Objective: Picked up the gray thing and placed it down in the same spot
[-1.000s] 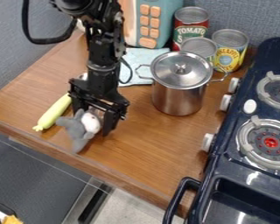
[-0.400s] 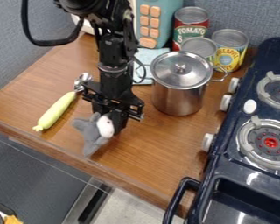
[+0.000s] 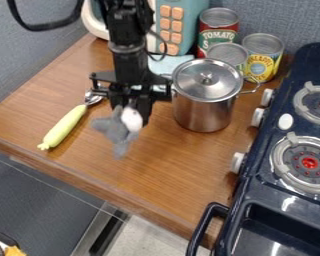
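The black gripper (image 3: 132,107) hangs over the middle of the wooden counter, left of the steel pot. It is shut on a gray plush thing (image 3: 114,128) with a white rounded part, which dangles below and to the left of the fingers. The gray thing seems to hang above the counter; how high is hard to tell.
A lidded steel pot (image 3: 204,102) stands close on the right, with cans (image 3: 261,56) behind it. A scoop with a yellow-green handle (image 3: 64,126) lies on the left. The dark stove (image 3: 276,200) borders the counter (image 3: 169,170) on the right.
The gripper has moved right and toward the back of the counter, carrying the gray thing with it. The scoop's metal end, mostly hidden behind the arm at first, now shows.
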`<state>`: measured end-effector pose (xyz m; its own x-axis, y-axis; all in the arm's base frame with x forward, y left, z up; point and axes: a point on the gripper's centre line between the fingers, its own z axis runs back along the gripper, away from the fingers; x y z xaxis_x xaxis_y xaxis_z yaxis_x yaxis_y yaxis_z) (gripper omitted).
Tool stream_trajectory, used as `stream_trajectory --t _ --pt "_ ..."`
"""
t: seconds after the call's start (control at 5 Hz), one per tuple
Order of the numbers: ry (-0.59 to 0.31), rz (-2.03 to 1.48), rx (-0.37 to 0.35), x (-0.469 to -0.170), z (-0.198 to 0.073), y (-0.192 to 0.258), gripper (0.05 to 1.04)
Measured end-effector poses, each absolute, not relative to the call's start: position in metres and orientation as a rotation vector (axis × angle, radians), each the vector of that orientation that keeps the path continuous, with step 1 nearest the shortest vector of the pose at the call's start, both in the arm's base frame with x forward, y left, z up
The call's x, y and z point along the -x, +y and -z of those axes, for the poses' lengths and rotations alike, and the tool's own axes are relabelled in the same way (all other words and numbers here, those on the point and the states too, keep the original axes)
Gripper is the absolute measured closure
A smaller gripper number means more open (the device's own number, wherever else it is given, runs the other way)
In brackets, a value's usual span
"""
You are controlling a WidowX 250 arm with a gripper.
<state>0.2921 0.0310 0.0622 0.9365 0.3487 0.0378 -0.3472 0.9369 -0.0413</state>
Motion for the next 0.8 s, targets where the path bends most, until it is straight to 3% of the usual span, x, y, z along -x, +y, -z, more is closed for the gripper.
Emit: stream_trajectory --t 0.4,0.6,0.8 --pt "-0.161 -0.875 0.022 -0.311 -0.067 0.046 0.708" --pt "-0.156 -1.111 0.062 -0.308 -0.061 0.046 0.707" --pt "-0.176 -1.379 0.056 -0.305 -0.058 0.052 0.708"
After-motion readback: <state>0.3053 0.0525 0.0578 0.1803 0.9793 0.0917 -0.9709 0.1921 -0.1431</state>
